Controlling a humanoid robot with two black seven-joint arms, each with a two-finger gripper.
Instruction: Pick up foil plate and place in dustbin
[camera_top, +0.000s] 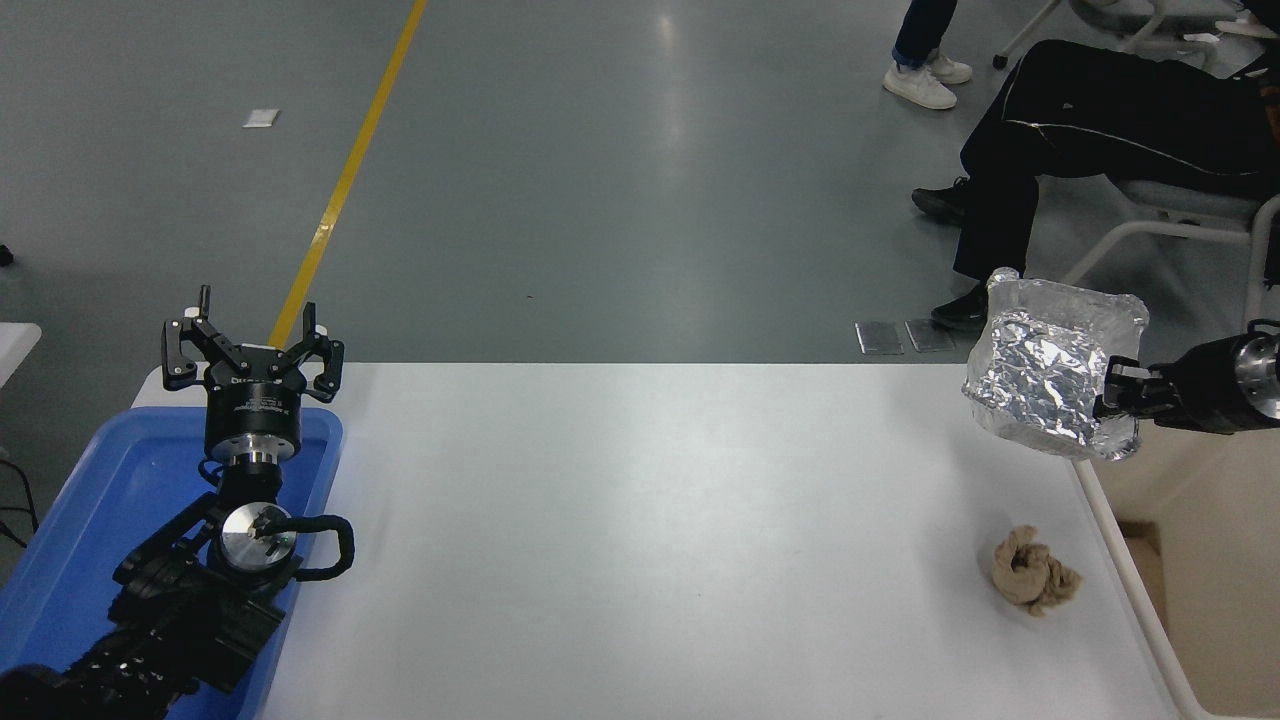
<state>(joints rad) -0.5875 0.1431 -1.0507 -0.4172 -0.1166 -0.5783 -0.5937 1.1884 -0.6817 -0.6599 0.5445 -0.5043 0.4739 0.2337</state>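
The foil plate (1045, 375), a crinkled silver tray, hangs in the air over the table's far right corner, tilted with its bottom toward me. My right gripper (1118, 392) comes in from the right edge and is shut on the plate's right rim. The cream-beige dustbin (1215, 590) stands just off the table's right side, below and right of the plate; only its left part shows. My left gripper (253, 350) is parked open above the blue tray at the lower left.
A crumpled brown paper wad (1033, 584) lies near the table's right edge. The blue tray (75, 530) sits under the left arm. A seated person's legs (1060, 130) and chair are beyond the far right corner.
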